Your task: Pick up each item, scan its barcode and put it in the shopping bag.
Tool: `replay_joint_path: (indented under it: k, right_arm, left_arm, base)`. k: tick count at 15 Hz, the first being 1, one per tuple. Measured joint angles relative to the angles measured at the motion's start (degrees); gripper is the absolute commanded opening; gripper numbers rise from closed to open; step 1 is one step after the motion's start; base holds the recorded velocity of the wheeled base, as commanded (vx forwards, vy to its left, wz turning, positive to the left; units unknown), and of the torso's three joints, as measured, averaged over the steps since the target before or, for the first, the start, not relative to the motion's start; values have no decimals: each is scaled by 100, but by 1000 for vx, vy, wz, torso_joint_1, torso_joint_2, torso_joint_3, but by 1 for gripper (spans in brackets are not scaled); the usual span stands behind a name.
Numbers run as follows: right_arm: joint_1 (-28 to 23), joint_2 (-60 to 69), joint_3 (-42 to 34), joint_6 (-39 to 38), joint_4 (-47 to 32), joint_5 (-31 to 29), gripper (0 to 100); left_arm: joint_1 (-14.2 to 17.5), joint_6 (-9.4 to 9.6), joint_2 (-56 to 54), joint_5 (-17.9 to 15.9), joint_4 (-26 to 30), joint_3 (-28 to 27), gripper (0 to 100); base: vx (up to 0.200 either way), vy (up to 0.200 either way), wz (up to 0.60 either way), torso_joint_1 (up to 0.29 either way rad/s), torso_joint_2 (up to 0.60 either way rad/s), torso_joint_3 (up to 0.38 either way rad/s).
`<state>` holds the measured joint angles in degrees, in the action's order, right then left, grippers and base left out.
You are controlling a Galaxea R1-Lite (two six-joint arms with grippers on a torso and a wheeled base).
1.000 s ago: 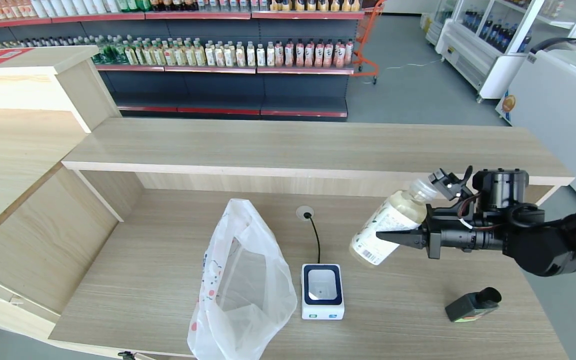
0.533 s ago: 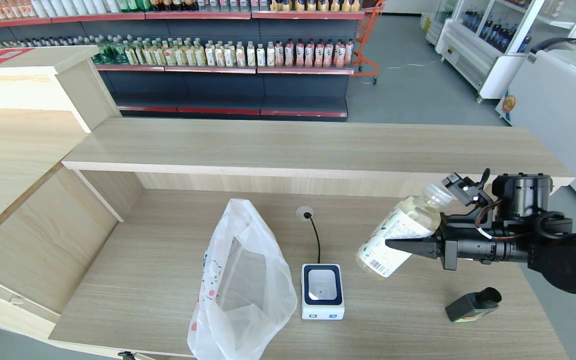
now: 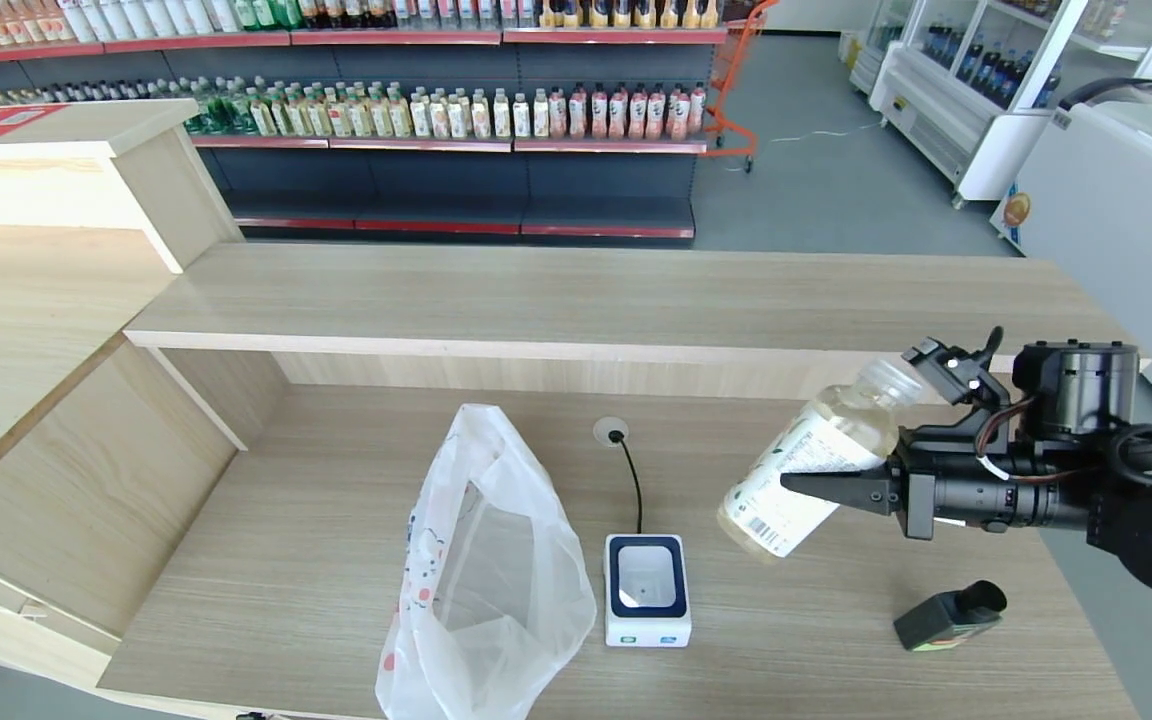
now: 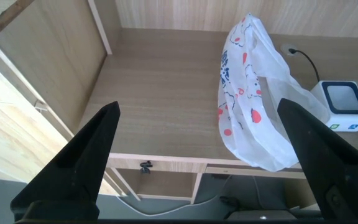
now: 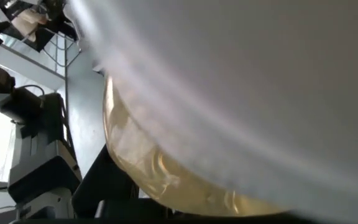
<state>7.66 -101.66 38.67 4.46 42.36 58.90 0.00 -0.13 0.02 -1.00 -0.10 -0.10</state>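
Observation:
My right gripper is shut on a clear bottle of pale yellow drink with a white label, held tilted above the counter's right half, cap end up and to the right. The same bottle presses close against the right wrist camera. The barcode scanner sits on the counter, below and left of the bottle. A white plastic shopping bag stands open left of the scanner, also seen as the shopping bag in the left wrist view. My left gripper hangs open above the counter's near edge, with nothing between its fingers.
A small dark green item with a black cap lies on the counter at the right front. The scanner's black cable runs back to a hole in the counter. A raised wooden ledge borders the far side.
My right arm has carried the bottle to the right, away from the scanner. The head camera has tilted a little.

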Motion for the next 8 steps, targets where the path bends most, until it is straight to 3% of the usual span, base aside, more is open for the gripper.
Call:
replay_joint_path:
  k: [1, 3, 8]
  right_arm:
    - [35, 44, -28, -34, 0, -12, 0]
    - [113, 111, -146, -96, -9, -17, 0]
    - [417, 59, -389, -486, -11, -660, 0]
  left_arm:
    - [0, 2, 0, 0, 2, 0, 100]
    - [0, -2, 0, 2, 2, 0, 100]
    - [-2, -7, 0, 7, 7, 0, 100]
  base:
    - [0, 200, 0, 27, 27, 2]
    - [0, 0, 0, 0, 0, 0]
    - [0, 0, 0, 0, 0, 0]
